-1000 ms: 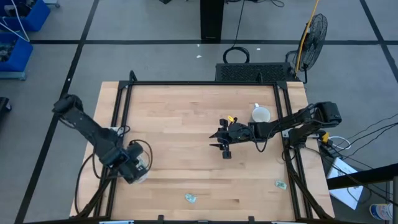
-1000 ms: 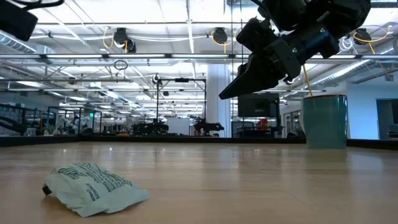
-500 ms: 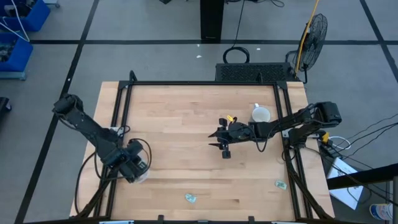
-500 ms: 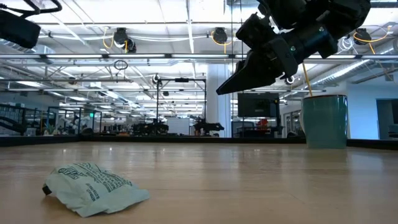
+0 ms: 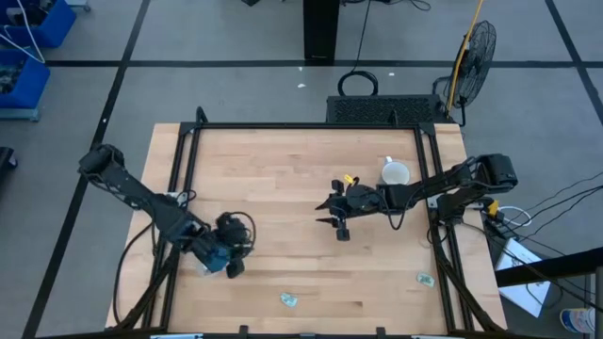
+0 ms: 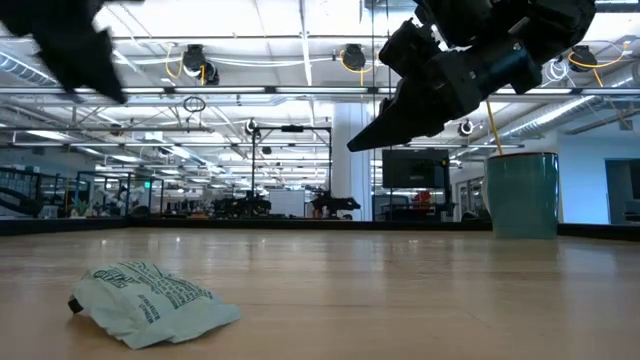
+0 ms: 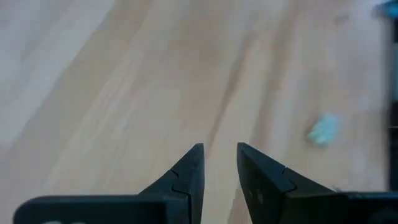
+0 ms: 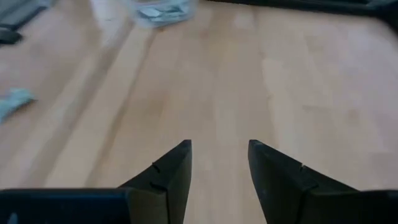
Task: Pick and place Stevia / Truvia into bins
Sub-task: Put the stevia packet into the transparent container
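Left gripper (image 5: 231,266) moved inward over wooden table (image 5: 283,179) (bare).

The table (image 5: 301,169) is pale wood with a smooth, lightly satin finish and straight grain running along its planks. A black metal frame (image 5: 311,126) edges it. Both arms are dark and matt; the left gripper (image 7: 217,163) and right gripper (image 8: 219,158) have fingers of dull black plastic with angular faces. A Stevia sachet (image 6: 150,302) is crumpled matt paper, pale green with printed lettering. The mug (image 6: 521,194) looks smooth and softly glossy, teal outside. The tub (image 8: 163,11) is frosty, see-through plastic.
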### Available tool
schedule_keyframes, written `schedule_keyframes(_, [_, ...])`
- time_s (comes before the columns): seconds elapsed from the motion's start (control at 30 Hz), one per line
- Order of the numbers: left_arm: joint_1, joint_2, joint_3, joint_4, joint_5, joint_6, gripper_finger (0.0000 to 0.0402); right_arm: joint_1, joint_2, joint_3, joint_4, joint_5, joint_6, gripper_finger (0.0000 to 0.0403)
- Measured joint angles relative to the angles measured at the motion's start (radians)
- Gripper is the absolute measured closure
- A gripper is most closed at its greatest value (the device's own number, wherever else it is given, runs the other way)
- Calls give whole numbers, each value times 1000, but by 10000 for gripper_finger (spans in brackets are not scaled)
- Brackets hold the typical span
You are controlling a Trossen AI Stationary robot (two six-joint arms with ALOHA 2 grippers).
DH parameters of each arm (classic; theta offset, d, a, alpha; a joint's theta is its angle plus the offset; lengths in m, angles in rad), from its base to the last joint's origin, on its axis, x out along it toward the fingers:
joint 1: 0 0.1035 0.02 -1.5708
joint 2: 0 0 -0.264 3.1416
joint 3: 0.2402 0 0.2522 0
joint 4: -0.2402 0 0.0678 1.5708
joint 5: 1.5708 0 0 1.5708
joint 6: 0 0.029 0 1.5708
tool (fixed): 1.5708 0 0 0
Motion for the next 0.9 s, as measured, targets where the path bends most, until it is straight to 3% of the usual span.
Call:
schedule_keyframes(0.13, [28,0,0,182,7,289,302,32,-5,0,-50,-62,68,250])
schedule_keyframes(0.27, [47,0,0,213,9,444,302,120,-49,33,-383,-65,141,250])
schedule_keyframes(0.37, [65,0,0,207,8,487,302,197,-80,107,-747,-87,363,250])
schedule_keyframes(0.47, [85,0,0,207,8,510,302,276,-100,159,-993,-206,705,250])
schedule_keyframes(0.57, [103,0,0,207,8,519,302,361,-120,161,-1107,-346,1046,250])
schedule_keyframes(0.7, [119,0,-1,205,8,522,302,489,-121,142,-1229,-435,1295,250])
schedule_keyframes(0.83, [124,0,-1,205,8,522,302,572,-121,87,-1246,-554,1423,250])
schedule_keyframes(0.9, [123,0,-1,205,8,522,302,593,-121,51,-1242,-563,1446,250])
